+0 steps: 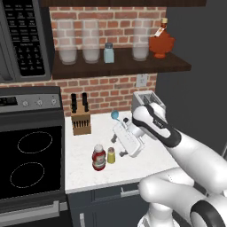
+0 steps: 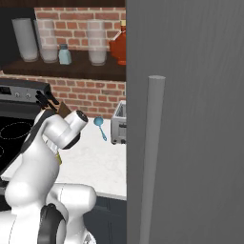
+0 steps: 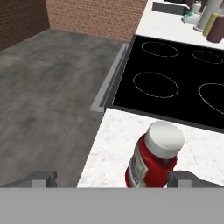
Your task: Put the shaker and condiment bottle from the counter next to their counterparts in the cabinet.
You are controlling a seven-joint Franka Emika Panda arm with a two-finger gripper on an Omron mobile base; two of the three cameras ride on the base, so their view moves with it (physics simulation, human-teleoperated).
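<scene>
Three glass jars [image 1: 91, 42], blue shaker [image 1: 108, 53], orange flask [image 1: 161, 41] on cabinet [image 1: 119, 67].

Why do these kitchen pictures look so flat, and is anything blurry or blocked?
Left base view: even rendered light, no visible shadows under the condiment bottle and shaker; the glass jars on the cabinet look hazy. Right base view: a grey panel blocks the right half. Hand view: the bottle is sharp and close, with no glare.

Flat, even light all round, no hard shadows or glare; everything looks slightly soft, grainy even just past the fingertips.
</scene>
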